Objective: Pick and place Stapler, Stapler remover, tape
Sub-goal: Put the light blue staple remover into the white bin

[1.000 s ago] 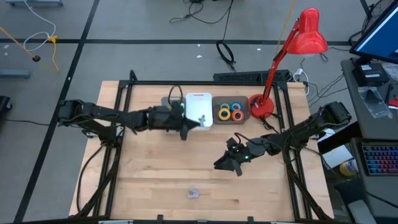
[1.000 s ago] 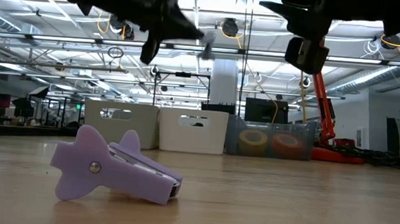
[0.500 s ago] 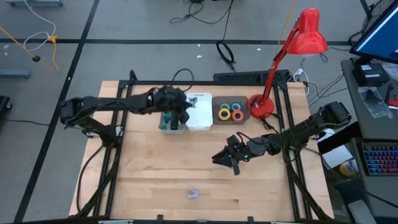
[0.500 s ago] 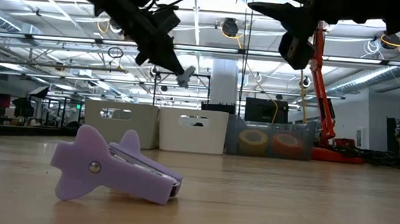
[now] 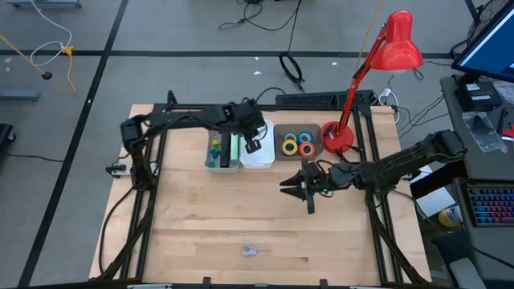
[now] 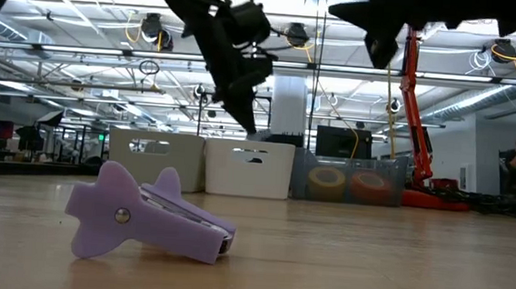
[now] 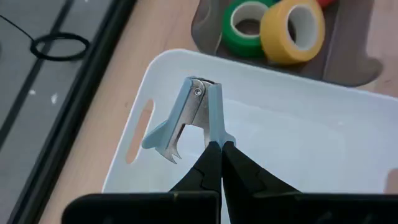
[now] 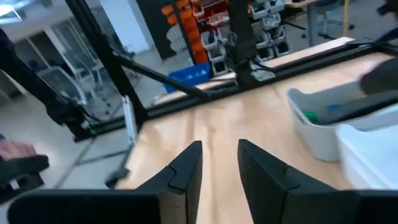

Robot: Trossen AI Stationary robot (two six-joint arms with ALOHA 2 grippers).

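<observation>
The left claw hangs over the white plastic bin at the far side of the wooden table, its fingers pressed together on the pale blue staple remover, which dangles above the bin's bare floor. Just left of that bin stands a second white bin holding green and blue items too small to identify. Just right of it, a grey tray carries the yellow, blue, orange and green tape rolls, beside the base of a red desk lamp. The right claw hovers above mid-table, nearer than the tray, fingers slightly apart and holding nothing. A lilac plastic staple remover lies alone near the table's near edge.
</observation>
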